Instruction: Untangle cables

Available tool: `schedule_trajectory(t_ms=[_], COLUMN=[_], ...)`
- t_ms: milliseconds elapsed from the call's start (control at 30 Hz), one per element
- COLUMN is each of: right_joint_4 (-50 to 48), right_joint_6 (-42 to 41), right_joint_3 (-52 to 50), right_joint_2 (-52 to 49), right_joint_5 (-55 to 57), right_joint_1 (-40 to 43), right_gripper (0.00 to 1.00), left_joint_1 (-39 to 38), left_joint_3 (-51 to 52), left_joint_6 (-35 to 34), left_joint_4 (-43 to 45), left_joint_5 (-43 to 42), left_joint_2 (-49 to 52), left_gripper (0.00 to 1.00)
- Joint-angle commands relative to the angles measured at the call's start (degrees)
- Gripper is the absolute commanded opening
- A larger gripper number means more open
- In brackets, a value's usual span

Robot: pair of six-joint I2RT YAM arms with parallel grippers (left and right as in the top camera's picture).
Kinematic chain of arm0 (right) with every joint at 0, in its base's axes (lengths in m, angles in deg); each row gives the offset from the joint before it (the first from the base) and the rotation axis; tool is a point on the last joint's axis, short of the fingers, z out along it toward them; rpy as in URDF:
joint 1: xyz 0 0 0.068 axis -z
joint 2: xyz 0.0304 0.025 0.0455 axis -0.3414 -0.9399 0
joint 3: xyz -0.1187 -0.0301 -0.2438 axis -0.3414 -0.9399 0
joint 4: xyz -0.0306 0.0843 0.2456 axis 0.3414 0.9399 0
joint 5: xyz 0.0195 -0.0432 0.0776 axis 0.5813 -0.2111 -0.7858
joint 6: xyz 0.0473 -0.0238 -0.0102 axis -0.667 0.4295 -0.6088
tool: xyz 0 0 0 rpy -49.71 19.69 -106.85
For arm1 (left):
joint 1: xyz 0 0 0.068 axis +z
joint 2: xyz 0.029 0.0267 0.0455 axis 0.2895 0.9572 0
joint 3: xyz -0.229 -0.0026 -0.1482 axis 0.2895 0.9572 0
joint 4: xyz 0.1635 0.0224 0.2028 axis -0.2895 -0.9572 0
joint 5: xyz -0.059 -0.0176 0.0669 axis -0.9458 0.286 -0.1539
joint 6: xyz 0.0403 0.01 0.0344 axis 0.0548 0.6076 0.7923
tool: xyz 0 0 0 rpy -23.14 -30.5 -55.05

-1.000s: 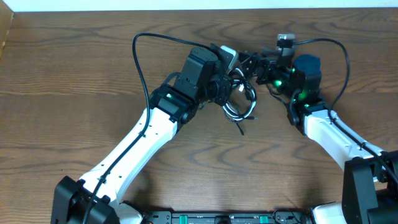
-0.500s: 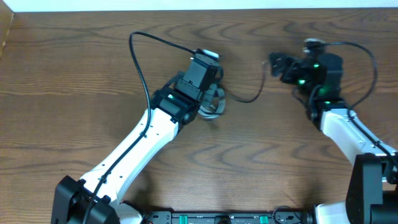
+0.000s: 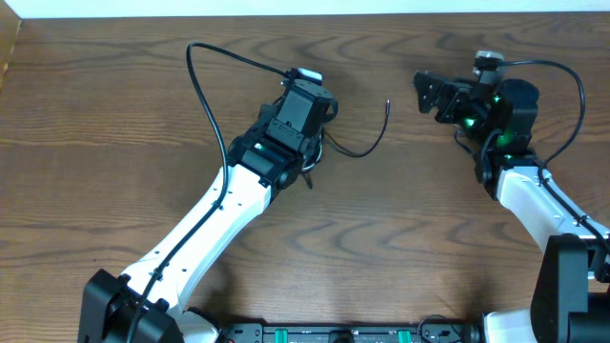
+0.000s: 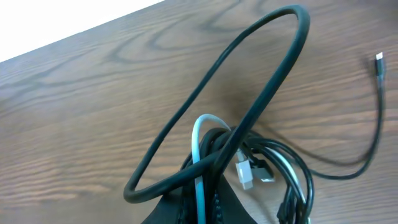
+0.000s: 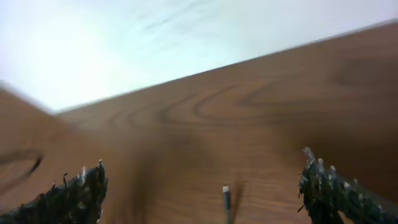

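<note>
My left gripper [image 3: 315,129] is shut on a bunch of cables [image 4: 273,165]: a white cable [image 4: 198,155] and thin black ones pass between its jaws [image 4: 208,190], and a small white plug [image 4: 244,174] hangs beside them. One thin black cable [image 3: 367,150] trails right from the bunch across the table to a free plug end [image 3: 388,102], which also shows in the left wrist view [image 4: 379,59]. My right gripper [image 3: 426,92] is open and empty just right of that end. In the right wrist view the plug [image 5: 226,198] lies between the spread fingers [image 5: 208,193].
A thicker black wire [image 4: 249,74] loops in front of the left jaws; it is one of the held cables. The wooden table [image 3: 114,143] ends at a white edge [image 3: 286,8] at the back.
My left gripper has pulled the bunch of cables to the left. My right gripper has moved right away from the thin black cable, whose end now lies free.
</note>
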Motion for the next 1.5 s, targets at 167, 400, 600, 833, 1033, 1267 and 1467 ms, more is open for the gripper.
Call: schedule_trajectory(t_ms=[167, 400, 600, 833, 1033, 1267, 1467], right_joint_4=[-1.51, -5.38, -6.12, -5.84, 0.52, 8.28, 10.36], right_joint_6=[14.84, 14.88, 14.8, 14.71, 9.66, 6.97, 4.61], right_joint_3=[0.33, 0.33, 0.33, 0.33, 0.33, 0.33, 0.33], right_joint_2=[0.15, 0.15, 0.15, 0.15, 0.15, 0.15, 0.15], right_joint_5=[-17.25, -25.4, -25.73, -21.64, -4.15, 9.9, 9.79], right_joint_1=[-0.46, -0.46, -0.46, -0.46, -0.33, 1.6, 4.5], right_gripper=[0.96, 0.99, 0.99, 0.88, 0.89, 0.89, 0.89], left_joint_1=[-0.04, -0.04, -0.04, -0.04, -0.04, 1.53, 5.31], left_joint_3=[-0.39, -0.39, -0.39, -0.39, -0.39, -0.39, -0.39], left_joint_6=[-0.63, 3.56, 10.43, 12.55, 12.98, 14.45, 14.43], left_joint_4=[10.78, 13.42, 13.42, 13.44, 12.04, 8.81, 5.73], left_joint_5=[-26.43, -39.52, -49.81, -56.98, -56.96, -56.92, -56.94], left_joint_2=[-0.87, -0.87, -0.87, -0.87, -0.87, -0.87, -0.9], left_gripper=[0.08, 0.07, 0.08, 0.07, 0.07, 0.07, 0.07])
